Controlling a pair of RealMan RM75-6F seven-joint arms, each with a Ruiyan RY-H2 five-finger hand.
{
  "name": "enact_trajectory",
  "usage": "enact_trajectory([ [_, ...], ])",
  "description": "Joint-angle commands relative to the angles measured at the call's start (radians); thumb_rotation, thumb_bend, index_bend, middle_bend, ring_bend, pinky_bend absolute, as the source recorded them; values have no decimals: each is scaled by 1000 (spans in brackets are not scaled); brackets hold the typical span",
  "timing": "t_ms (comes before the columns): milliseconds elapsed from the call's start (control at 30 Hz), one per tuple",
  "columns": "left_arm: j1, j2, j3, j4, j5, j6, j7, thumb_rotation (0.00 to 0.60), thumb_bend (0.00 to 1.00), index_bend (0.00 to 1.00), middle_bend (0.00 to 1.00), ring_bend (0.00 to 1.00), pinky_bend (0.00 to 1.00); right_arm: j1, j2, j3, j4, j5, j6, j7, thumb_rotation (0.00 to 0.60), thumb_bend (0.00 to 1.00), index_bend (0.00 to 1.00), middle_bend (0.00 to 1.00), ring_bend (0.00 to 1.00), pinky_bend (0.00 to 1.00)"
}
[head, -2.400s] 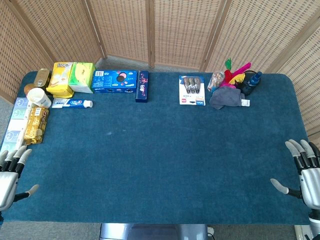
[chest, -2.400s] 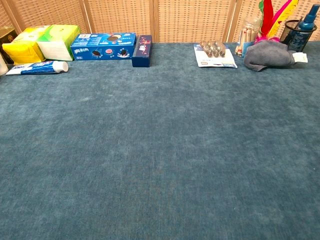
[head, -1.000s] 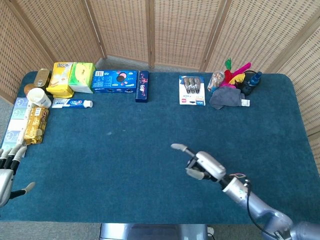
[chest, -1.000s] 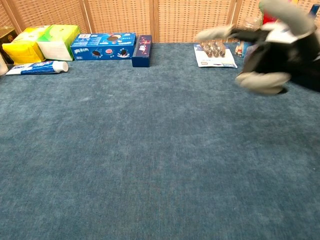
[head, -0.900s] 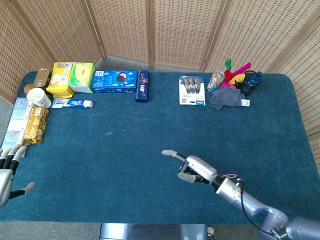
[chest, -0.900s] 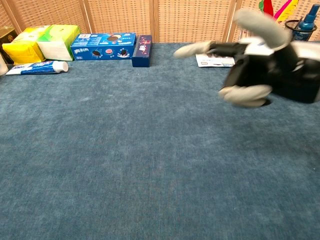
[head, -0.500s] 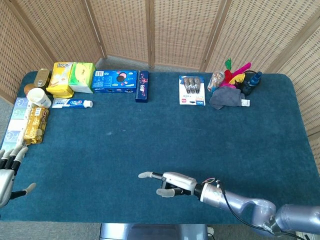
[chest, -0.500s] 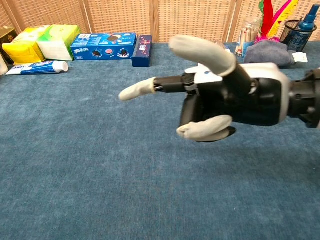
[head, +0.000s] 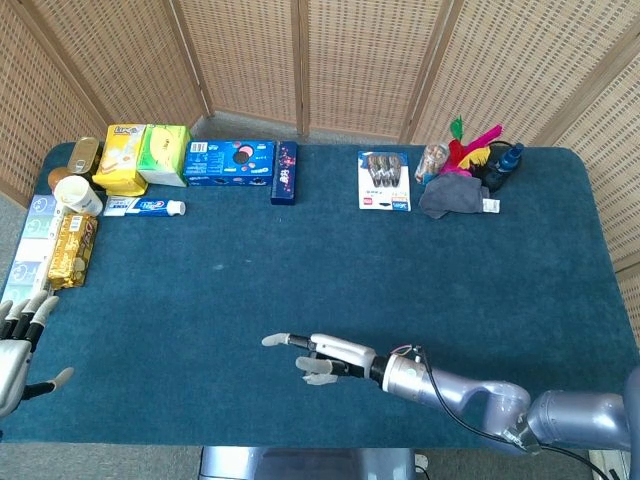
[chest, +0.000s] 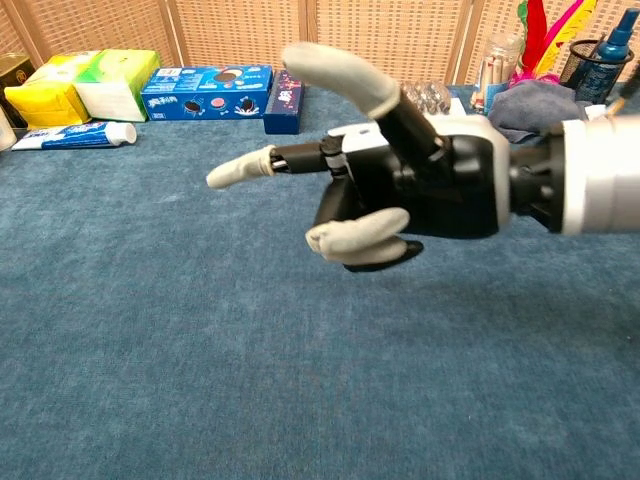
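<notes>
My right hand (head: 322, 358) hovers low over the blue table (head: 250, 280) near the front edge, its arm coming in from the lower right. It holds nothing; one finger stretches out to the left, the thumb stands apart, the other fingers are curled in. In the chest view this right hand (chest: 400, 195) fills the middle, close to the camera. At the table's front left corner hovers my left hand (head: 15, 350), fingers spread and empty. Nothing on the table is near my right hand.
Along the back left lie a yellow bag (head: 120, 160), green pack (head: 164, 153), cookie box (head: 229, 163), dark blue box (head: 284, 172), toothpaste (head: 145, 207), cup (head: 78, 195) and gold pack (head: 72, 250). Back right: battery pack (head: 384, 180), grey cloth (head: 455, 197), feathers (head: 470, 145).
My right hand swung from the table's right edge across the front to the middle, curling into a pointing shape. The left hand barely shifted.
</notes>
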Motion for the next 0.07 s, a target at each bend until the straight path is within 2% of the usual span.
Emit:
enact_trajectory([
  [33, 0, 1, 0, -1, 1, 1, -2, 540, 145, 0, 0, 0, 0, 30, -1, 3, 16, 5, -13, 45, 0, 0, 0, 1000, 897, 952],
  [67, 0, 1, 1, -1, 2, 1, -2, 540, 145, 0, 0, 0, 0, 34, -3, 1, 18, 3, -10, 55, 0, 0, 0, 1000, 897, 952],
])
